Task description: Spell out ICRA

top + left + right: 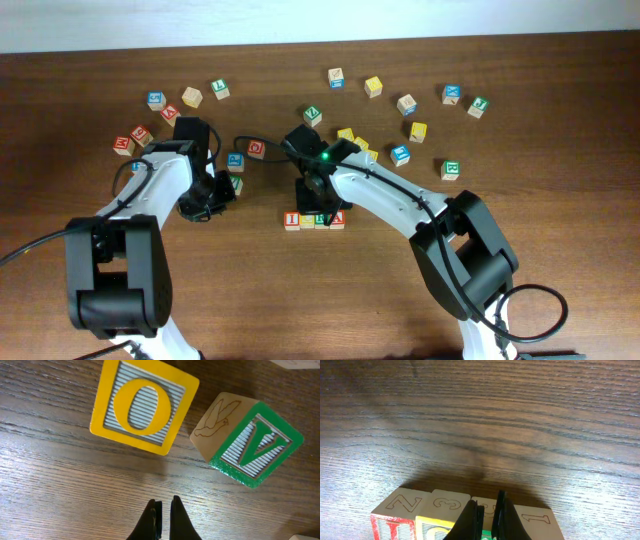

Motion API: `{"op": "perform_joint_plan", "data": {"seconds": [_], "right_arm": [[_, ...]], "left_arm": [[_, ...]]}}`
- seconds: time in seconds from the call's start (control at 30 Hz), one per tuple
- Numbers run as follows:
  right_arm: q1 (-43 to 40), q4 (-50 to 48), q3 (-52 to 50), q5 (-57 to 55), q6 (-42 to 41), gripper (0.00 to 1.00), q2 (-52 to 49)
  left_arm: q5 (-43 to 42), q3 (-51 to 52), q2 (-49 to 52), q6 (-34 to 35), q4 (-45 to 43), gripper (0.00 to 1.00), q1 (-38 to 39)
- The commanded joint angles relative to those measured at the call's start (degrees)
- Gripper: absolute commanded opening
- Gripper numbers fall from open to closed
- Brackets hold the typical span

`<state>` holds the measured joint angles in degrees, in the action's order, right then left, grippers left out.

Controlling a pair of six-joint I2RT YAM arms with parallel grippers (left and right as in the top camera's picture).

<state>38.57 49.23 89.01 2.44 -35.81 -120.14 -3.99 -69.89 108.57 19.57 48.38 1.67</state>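
Note:
Four cubes stand side by side in a row at the table's front centre: the red I (292, 220), yellow C (307, 221), green R (322, 221) and red A (338, 218). In the right wrist view their upper faces show engraved marks, not the coloured letters. My right gripper (318, 203) (488, 510) is shut, its tips over the R cube, holding nothing. My left gripper (220, 190) (164, 515) is shut and empty, low over the wood.
A yellow O cube (144, 406) and a green V cube (250, 442) lie just ahead of the left gripper. A blue cube (235, 160) and a red cube (256, 148) sit between the arms. Several other cubes are scattered at back left (190, 97) and back right (417, 131).

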Motion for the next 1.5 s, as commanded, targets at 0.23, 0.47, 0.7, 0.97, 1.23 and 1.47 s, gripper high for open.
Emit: {"op": "perform_joint_plan", "data": {"seconds": [0.23,0.47,0.7,0.97,1.23,1.47], "right_arm": [[-1.2,-3.0,-0.3,0.1,-0.2,0.05,-0.3],[-6.5,-4.7,0.0,10.1,1.3,0.04,-0.2],[-1.8,-5.0,0.0,8.2,1.2,0.04,-0.3],[-0.6,-3.9,0.0,7.7,1.2,0.04,-0.3],[-0.6,-7.2,0.0,7.6,1.2,0.04,-0.3],[-0.6,-5.0,0.0,7.7,1.2,0.04,-0.3]], "left_arm": [[0.4,-0.7,0.6,0.5,0.1,0.0,-0.2],[0.4,-0.5,0.6,0.6,-0.2,0.0,1.3],[2.4,-0.5,0.6,0.6,-0.5,0.0,1.3],[2.6,-0.5,0.6,0.6,-0.3,0.0,-0.3],[2.6,-0.5,0.6,0.6,-0.3,0.0,-0.3],[2.8,-0.5,0.6,0.6,-0.3,0.0,-0.3]]}}
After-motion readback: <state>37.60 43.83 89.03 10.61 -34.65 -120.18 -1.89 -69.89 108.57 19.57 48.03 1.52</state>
